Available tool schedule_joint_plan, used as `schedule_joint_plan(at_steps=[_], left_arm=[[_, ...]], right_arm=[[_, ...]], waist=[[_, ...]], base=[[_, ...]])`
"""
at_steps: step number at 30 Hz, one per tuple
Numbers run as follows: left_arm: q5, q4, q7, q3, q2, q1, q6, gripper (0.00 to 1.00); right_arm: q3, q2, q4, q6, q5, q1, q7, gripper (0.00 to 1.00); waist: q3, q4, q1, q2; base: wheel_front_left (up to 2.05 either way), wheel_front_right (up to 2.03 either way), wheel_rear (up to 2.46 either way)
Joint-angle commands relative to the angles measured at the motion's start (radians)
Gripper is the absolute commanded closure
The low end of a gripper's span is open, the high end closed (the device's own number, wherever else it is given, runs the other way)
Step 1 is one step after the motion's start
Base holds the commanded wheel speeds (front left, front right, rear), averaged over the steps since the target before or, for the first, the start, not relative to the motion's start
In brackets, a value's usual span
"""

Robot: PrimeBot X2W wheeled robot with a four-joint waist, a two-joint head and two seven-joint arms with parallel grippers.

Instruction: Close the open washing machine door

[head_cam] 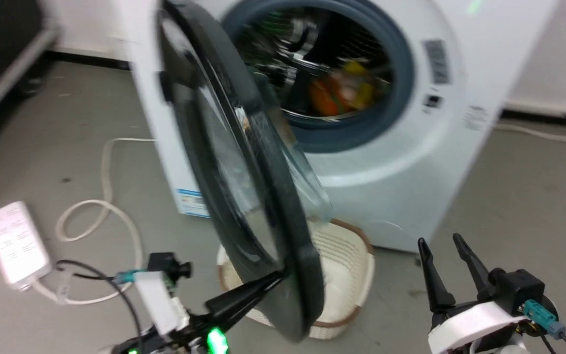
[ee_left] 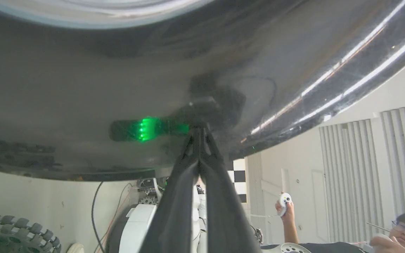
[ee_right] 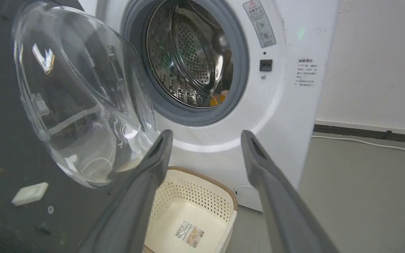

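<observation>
The washing machine door [head_cam: 229,167] stands half open, seen nearly edge-on in the head view. Its long oval runs from 12 o'clock down to 6 o'clock, and it is hinged on the machine's left side. The left gripper [head_cam: 277,277] reaches in from 7 o'clock with its jaws together. Its tip rests on the outer face near the door's lower rim, and the left wrist view shows the same contact against the glossy black surface. From that tip the grey-ringed drum opening [head_cam: 322,73] lies at about 1 o'clock, beyond the door, so a closing push would run that way, and the left arm is plainly the nearer.

The right gripper [head_cam: 438,239] hangs at 5 o'clock with its jaws apart, well clear of the door and holding nothing. Its wrist view looks at the door's inner side, where the bulging clear glass bowl [ee_right: 79,102] catches reflections. The rim is smooth, dark and mirror-like. The steel drum is perforated, with orange and yellow items [head_cam: 342,91] inside.

A cream lattice basket [head_cam: 347,255] sits on the floor below the opening, partly under the door's swing but apparently lower than its rim. A white power strip [head_cam: 15,243] and looped cable [head_cam: 106,206] lie at 9 o'clock.
</observation>
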State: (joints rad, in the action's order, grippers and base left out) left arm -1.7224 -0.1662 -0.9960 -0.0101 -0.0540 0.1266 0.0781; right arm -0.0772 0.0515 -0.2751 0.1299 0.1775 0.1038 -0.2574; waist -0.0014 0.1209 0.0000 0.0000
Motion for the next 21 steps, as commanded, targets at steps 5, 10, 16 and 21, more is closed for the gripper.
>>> schedule_joint_plan(at_steps=[5, 10, 16, 21], left_arm=[[-0.069, -0.022, 0.146, -0.134, 0.004, 0.080, 0.037, 1.00], [-0.042, -0.100, 0.366, -0.178, 0.004, 0.194, 0.050, 1.00], [-0.031, -0.178, 0.616, -0.206, 0.004, 0.351, 0.052, 1.00], [-0.119, -0.270, 0.776, -0.194, 0.004, 0.473, 0.052, 1.00]], right_arm=[[0.011, -0.001, 0.000, 0.001, -0.005, 0.014, -0.004, 0.00], [-0.003, -0.001, 0.005, 0.001, 0.013, 0.033, -0.004, 0.00], [0.008, -0.001, 0.007, 0.001, 0.038, 0.042, -0.004, 0.00], [0.007, -0.001, 0.007, 0.001, 0.056, 0.042, -0.004, 0.00]], waist=[[0.107, -0.220, 0.0000, 0.0000], [0.157, -0.362, 0.0000, 0.0000], [0.200, -0.487, 0.0000, 0.0000], [0.217, -0.537, 0.0000, 0.0000]], base=[[0.00, 0.00, 0.00], [0.00, 0.00, 0.00], [0.00, 0.00, 0.00], [0.00, 0.00, 0.00]])
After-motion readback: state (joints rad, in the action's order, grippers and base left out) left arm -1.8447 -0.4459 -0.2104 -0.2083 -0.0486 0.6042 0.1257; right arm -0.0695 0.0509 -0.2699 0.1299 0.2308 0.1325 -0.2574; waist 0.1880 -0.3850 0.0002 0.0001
